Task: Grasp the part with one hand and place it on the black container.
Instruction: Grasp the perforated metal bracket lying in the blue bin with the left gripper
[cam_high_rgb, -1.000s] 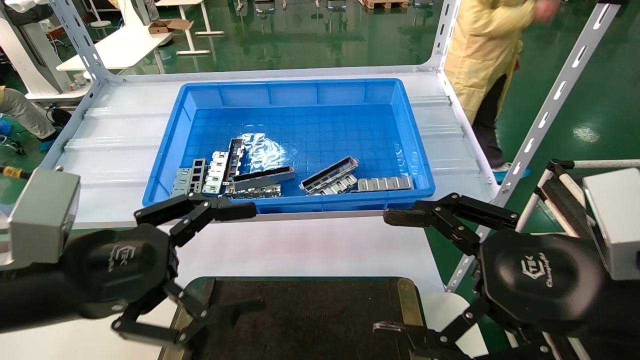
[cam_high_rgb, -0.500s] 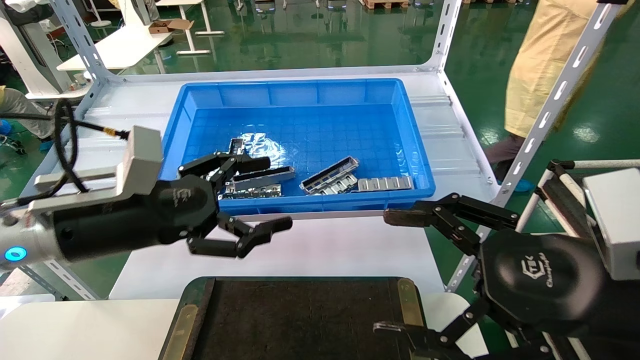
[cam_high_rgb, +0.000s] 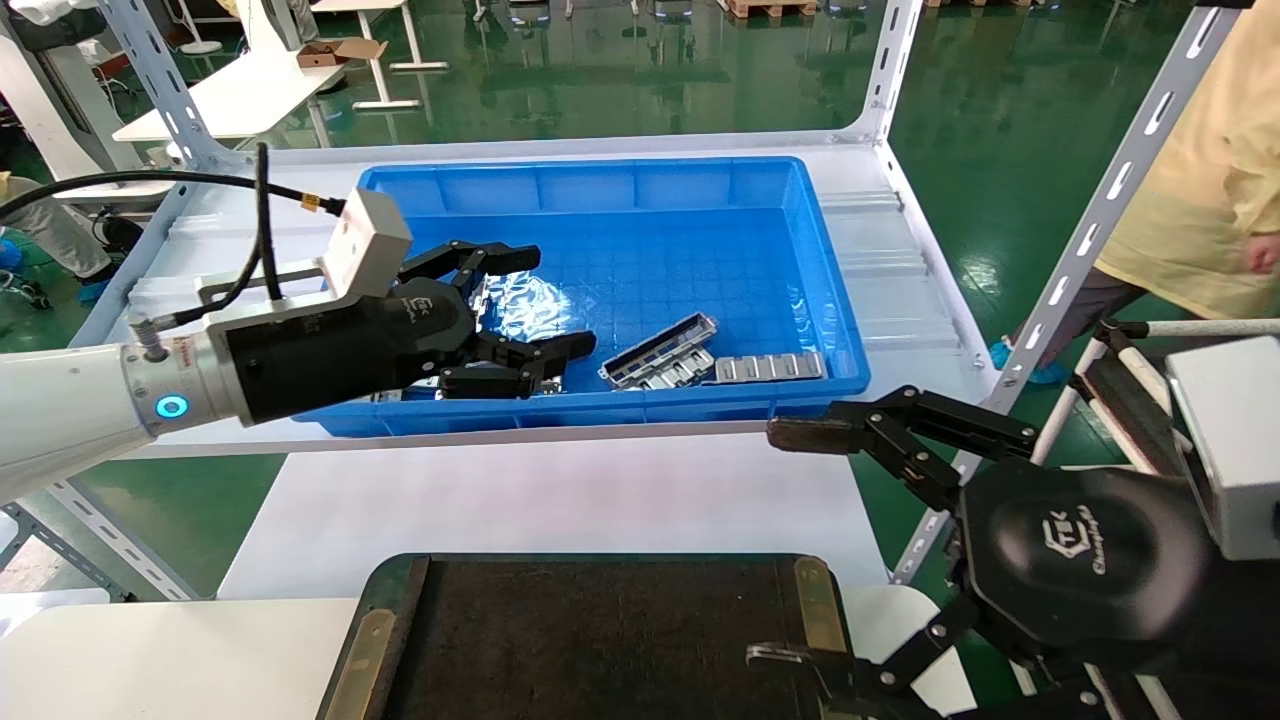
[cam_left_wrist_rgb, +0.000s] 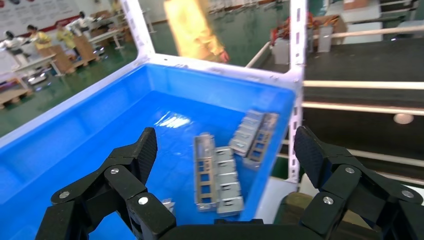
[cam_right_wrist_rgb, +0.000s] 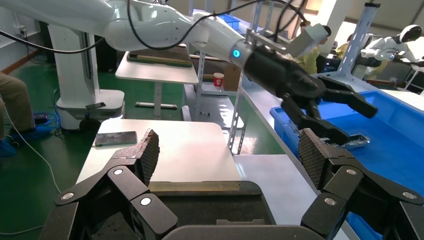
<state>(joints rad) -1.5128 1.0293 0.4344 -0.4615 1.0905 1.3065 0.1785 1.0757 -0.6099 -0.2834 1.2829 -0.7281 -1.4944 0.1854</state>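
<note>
**Left pincer hovering wide over the bin**

I am holding the left pincer (cam_high_rgb: 530, 300) spread wide inside the blue bin (cam_high_rgb: 600, 185), above its near-left heap. The part (cam_high_rgb: 520, 385) is lying just under the lower finger, mostly hidden. At three o'clock, a few more metal pieces (cam_high_rgb: 660, 352) are lying. The right pincer (cam_high_rgb: 790, 540) is waiting wide beside the black container (cam_high_rgb: 600, 640).

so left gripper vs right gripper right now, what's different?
The left gripper is reached out over the blue bin, above the metal pieces; the right gripper sits low and near, at the black container, its lower finger over that tray's corner. Both are open and hold nothing.
</note>
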